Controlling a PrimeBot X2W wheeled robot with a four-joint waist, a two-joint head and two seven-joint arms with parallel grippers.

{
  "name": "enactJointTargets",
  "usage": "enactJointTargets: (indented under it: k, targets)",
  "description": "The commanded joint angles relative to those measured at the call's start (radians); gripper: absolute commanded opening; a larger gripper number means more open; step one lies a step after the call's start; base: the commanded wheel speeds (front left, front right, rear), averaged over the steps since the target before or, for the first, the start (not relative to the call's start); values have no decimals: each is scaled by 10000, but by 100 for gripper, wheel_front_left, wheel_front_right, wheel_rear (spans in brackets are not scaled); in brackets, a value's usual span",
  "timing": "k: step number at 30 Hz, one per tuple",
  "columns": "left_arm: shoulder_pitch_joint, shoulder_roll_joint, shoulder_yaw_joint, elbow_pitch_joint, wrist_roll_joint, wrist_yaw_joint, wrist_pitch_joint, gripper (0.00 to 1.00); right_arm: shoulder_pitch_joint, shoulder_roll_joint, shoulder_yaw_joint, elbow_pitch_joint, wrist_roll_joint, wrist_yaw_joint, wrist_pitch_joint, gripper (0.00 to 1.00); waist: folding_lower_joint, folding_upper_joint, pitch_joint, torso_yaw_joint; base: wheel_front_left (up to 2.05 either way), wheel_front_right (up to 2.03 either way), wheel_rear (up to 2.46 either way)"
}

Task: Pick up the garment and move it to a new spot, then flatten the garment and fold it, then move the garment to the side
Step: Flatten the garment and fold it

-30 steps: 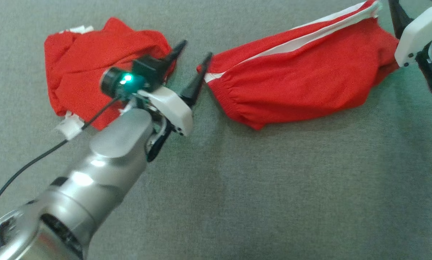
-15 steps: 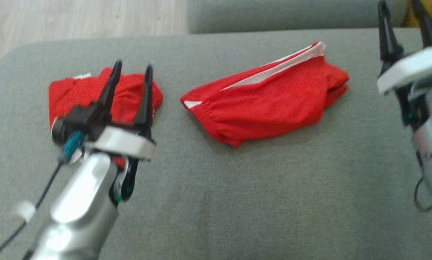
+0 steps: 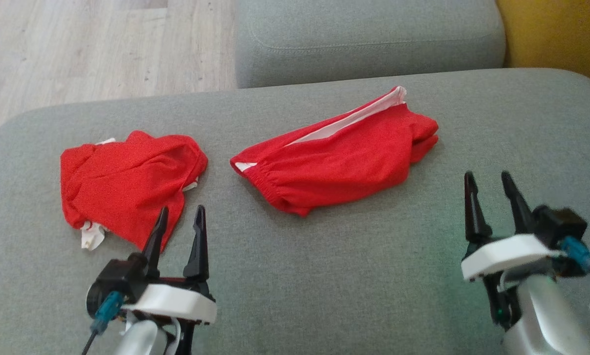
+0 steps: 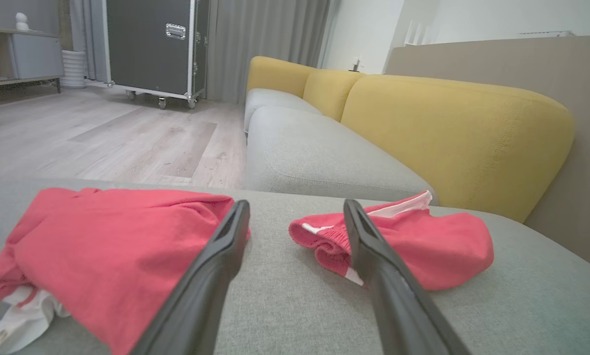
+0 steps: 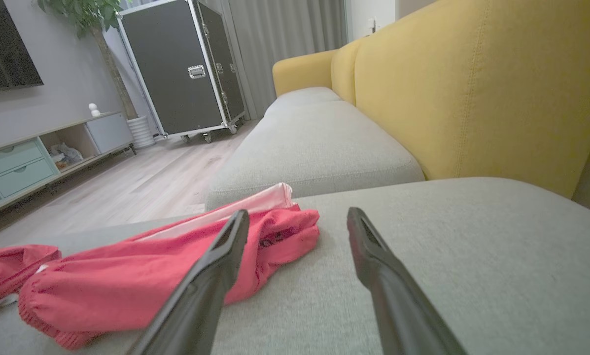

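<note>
Though nothing holds them, the red shorts [image 3: 339,162] with a white side stripe lie folded near the middle of the grey seat cushion [image 3: 324,286], with the elastic waistband toward the robot's left and the stripe along the far edge. Just to their left, across a strip of bare cushion, sits a crumpled red garment [image 3: 122,187] with white trim poking out at its near corner. The left gripper [image 3: 182,209] is at the lower left, fingers spread apart and empty, tips over the near edge of the crumpled garment — whether they touch the cloth I cannot tell. The right gripper [image 3: 487,174] is at the lower right, well apart from the shorts, fingers likewise spread with nothing between them. Beyond lie a second grey cushion [image 3: 368,44], a yellow backrest [image 3: 556,34] and pale wood floor [image 3: 78,49].
</note>
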Motion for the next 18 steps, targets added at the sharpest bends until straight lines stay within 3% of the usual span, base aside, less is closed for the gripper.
enactJointTargets:
  k: [1, 11, 18]
  targets:
    - [-400, 41, 504, -265, 83, -48, -79, 100, -300, 68, 174, -408, -100, 33, -106, 100, 3, -1, 17, -15, 0, 0, 0]
    - [-779, -520, 987, -189, 1020, -796, -79, 100, -1040, 293, -575, -744, -499, 33, 692, 100, 3, -1, 1051, 540, 0, 0, 0]
    - [-1397, -844, 1205, -44, 1182, -1160, -80, 100, -3064, 334, -1893, 546, -717, 33, 2144, 100, 3, -1, 2004, 1256, 0, 0, 0]
